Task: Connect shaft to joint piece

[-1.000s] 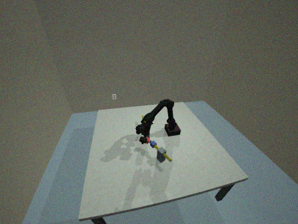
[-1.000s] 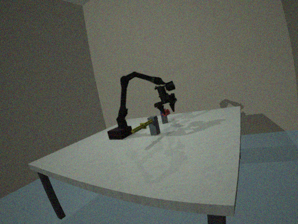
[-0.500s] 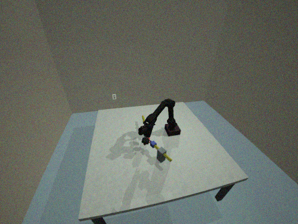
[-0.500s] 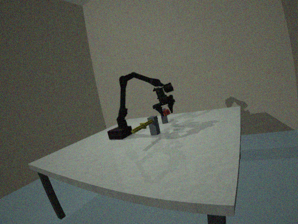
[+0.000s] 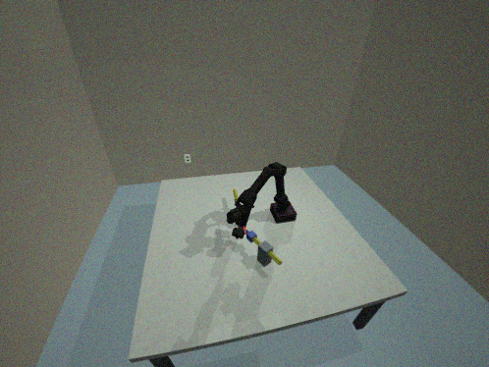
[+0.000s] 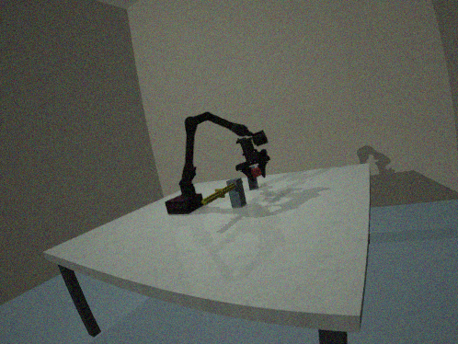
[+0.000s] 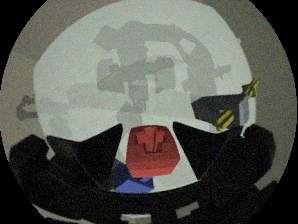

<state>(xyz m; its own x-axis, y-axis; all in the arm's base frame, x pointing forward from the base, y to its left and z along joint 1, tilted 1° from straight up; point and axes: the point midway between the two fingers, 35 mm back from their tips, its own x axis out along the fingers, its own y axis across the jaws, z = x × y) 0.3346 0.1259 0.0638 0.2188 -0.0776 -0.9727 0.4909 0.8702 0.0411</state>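
Note:
The red joint piece point(image 5: 244, 229) point(image 6: 256, 172) point(image 7: 152, 162) is between my fingers. In the wrist view its cross-shaped recess faces the top of the picture. My gripper point(image 7: 148, 125) is open around it, with a finger close on each side; whether they touch it is unclear. A blue hinge part point(image 5: 251, 235) point(image 7: 135, 186) joins it to the first yellow shaft point(image 5: 276, 258), fixed in a grey block point(image 5: 264, 256). The second yellow shaft point(image 5: 236, 195) point(image 6: 216, 198) passes through the second block point(image 6: 237, 197) point(image 7: 209, 113); its near end is right of the joint piece in the wrist view.
The arm's dark base point(image 5: 283, 213) point(image 6: 183, 204) stands on the white table point(image 5: 196, 304) point(image 6: 276, 258), near the outer end of the second shaft in the exterior view. The arm's shadow falls across the table and partly over the area around the blocks.

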